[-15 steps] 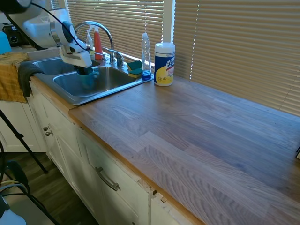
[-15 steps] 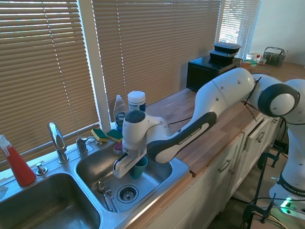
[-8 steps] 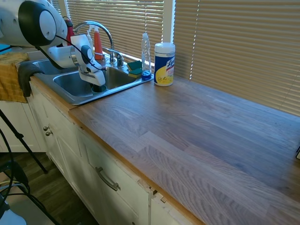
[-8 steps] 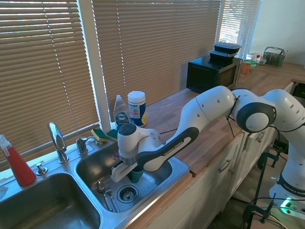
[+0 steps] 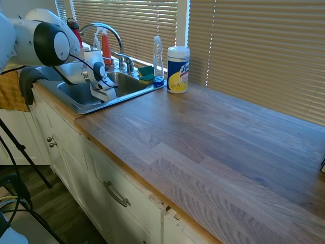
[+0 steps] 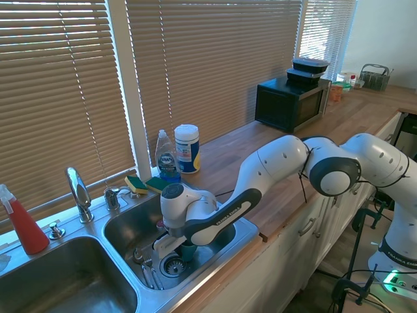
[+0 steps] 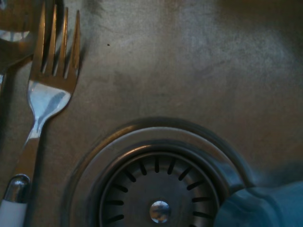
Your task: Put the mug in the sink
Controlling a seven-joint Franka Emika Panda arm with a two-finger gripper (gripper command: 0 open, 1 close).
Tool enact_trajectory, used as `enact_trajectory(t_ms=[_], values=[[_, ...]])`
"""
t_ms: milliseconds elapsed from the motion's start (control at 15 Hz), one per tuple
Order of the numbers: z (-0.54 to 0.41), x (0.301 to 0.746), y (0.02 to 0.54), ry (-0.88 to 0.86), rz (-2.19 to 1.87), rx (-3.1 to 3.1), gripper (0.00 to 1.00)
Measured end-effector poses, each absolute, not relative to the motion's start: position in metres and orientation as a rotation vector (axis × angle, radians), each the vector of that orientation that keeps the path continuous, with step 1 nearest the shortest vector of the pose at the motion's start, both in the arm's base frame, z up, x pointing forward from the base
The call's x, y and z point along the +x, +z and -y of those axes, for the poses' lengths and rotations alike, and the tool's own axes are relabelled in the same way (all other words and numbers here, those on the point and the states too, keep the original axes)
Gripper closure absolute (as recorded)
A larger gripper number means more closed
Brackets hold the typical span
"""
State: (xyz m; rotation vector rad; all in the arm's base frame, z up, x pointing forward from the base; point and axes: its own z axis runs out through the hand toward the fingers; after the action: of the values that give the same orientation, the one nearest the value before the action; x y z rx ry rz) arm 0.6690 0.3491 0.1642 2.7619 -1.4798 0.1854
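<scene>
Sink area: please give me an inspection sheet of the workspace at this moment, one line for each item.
Surface: wooden countertop, bare wood across most of it.
Job's things: teal mug low inside the right basin of the sink, close to the drain; mostly hidden by the arm.
Clutter: fork on the basin floor; wipes canister, dish soap bottle and sponges behind the sink; red spray bottle.
Grippers: claw down in the basin at the mug; open or shut cannot be told.
Cables: nothing seen on the counter.
Surroundings: closed window blinds, microwave, cabinet drawers.
</scene>
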Motion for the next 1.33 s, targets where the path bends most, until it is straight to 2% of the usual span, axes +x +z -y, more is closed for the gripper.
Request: enact_trajectory(t_ms=[733,1333], values=[[-0.348,0.671,0.165,0.187,1.491,2.77,0.0],[-0.34,0.662,0.24,0.24,1.484,2.812,0.0]])
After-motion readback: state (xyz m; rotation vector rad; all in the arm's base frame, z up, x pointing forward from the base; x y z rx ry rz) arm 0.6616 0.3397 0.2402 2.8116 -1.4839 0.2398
